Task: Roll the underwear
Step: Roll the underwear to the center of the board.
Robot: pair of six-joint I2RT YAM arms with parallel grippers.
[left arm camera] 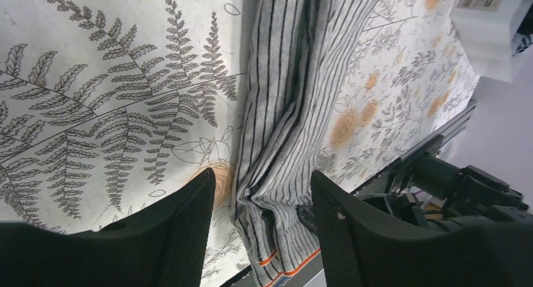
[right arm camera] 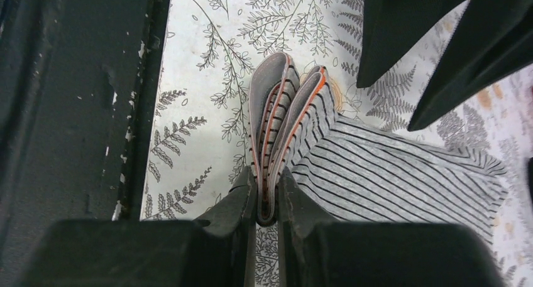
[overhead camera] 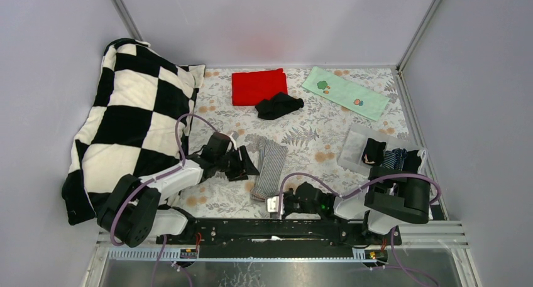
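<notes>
A grey pinstriped underwear (overhead camera: 269, 166) lies folded into a long narrow strip on the floral mat, its orange-trimmed waistband at the near end. My right gripper (overhead camera: 268, 203) is shut on that near end; in the right wrist view its jaws (right arm camera: 267, 202) pinch the folded waistband layers of the striped underwear (right arm camera: 383, 174). My left gripper (overhead camera: 244, 164) hovers just left of the strip, open. In the left wrist view its fingertips (left arm camera: 263, 179) straddle the striped underwear (left arm camera: 295, 80) without touching it. A black underwear (overhead camera: 278, 105) lies crumpled by the red cloth.
A red cloth (overhead camera: 259, 86) and a pale green printed cloth (overhead camera: 344, 92) lie at the back. A checkered pillow (overhead camera: 135, 117) fills the left side. A white tray (overhead camera: 355, 150) at the right holds rolled dark garments. The black base rail (overhead camera: 264, 227) runs along the near edge.
</notes>
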